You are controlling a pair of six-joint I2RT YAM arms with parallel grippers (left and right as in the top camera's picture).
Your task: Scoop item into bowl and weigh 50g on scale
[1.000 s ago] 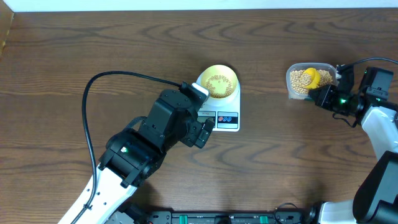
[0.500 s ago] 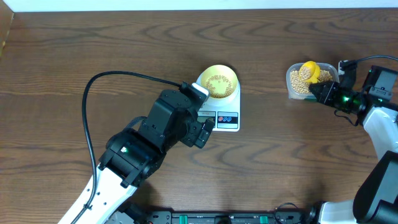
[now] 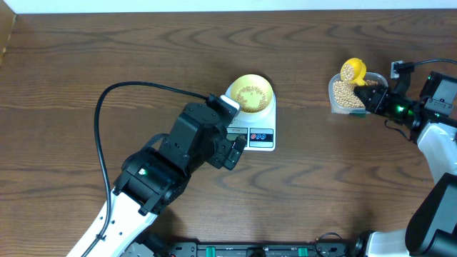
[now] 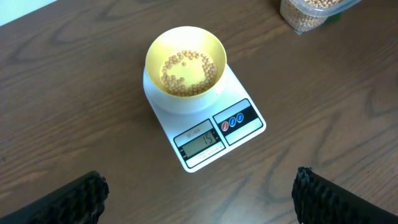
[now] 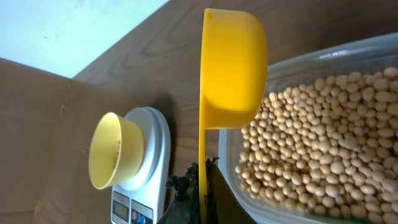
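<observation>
The yellow scoop (image 5: 233,68) has risen out of the clear tub (image 3: 343,98) and now hangs, loaded with beans (image 3: 348,70), over the tub's far rim near the desk's (image 3: 107,50) right edge, its handle pinched in the closed right gripper (image 3: 373,98). Mid-desk, the pale-yellow bowl (image 4: 155,56) sits on the scale (image 4: 214,134) with a thin layer of beans inside. The left gripper (image 4: 199,205) hovers before the scale, fingers spread wide, holding nothing.

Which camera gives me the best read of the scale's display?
Left wrist: the scale's display faces the camera unobstructed, digits legible. Overhead shows it tiny, beside the left gripper. Right wrist shows the scale sideways, its display clipped at the frame's bottom.
</observation>
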